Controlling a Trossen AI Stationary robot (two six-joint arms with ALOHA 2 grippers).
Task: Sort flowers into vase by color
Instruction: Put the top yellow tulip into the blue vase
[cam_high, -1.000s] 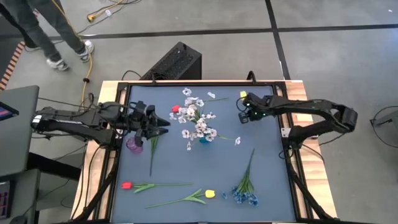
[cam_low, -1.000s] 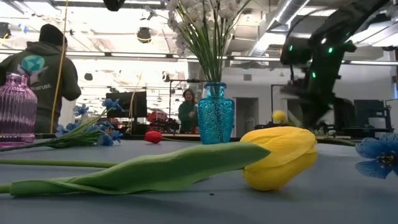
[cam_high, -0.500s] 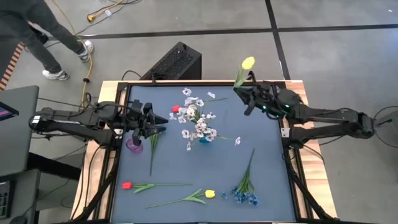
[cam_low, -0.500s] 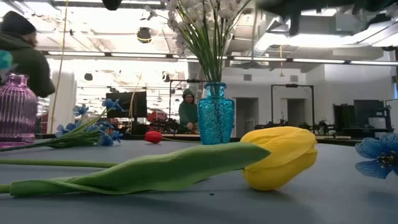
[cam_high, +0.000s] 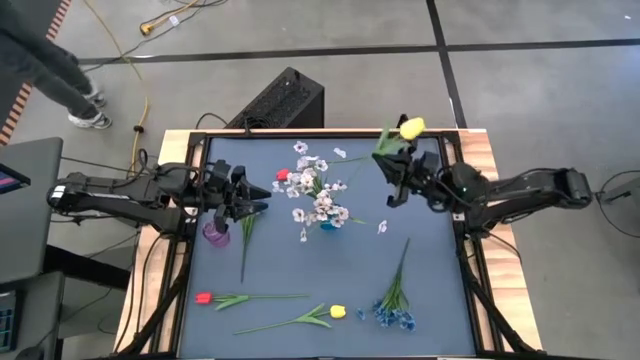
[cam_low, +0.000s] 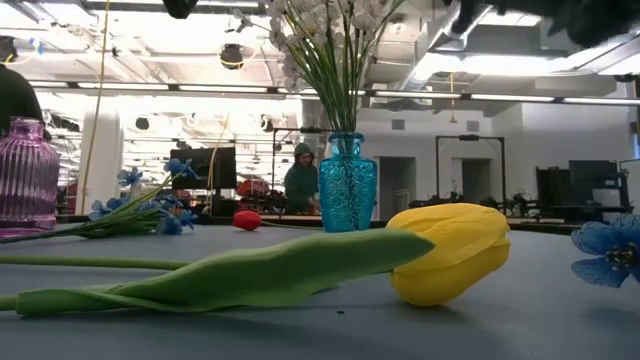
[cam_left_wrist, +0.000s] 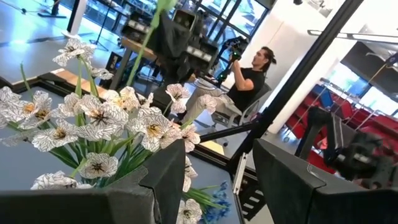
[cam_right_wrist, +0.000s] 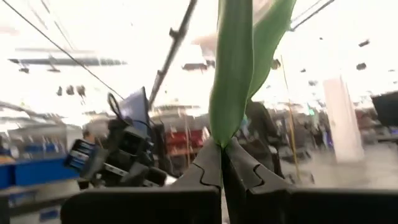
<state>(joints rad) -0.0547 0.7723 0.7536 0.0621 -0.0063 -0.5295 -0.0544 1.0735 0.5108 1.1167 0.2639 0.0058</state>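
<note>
A: Yellow tulip (cam_high: 411, 128) up off the table at the far right, its green stem pinched in the fully closed right gripper (cam_high: 392, 180); the wrist view shows the fingers (cam_right_wrist: 214, 163) meeting on the leaf base.

B: So the carry step is in hand. Which vase?

A: My guess is neither the blue vase (cam_low: 347, 185) at the centre, full of white blossoms (cam_high: 318, 196), nor an obvious yellow one. The purple vase (cam_high: 215, 234) stands far left, beside the left gripper (cam_high: 262, 199), whose fingers are parted and hold nothing.

B: Next move?

A: Probably laying the tulip down on the table before letting go.

B: What's left?

A: Lying near: a red tulip (cam_high: 204, 297), another yellow tulip (cam_high: 337, 312) and blue blossoms (cam_high: 394, 316).
</note>
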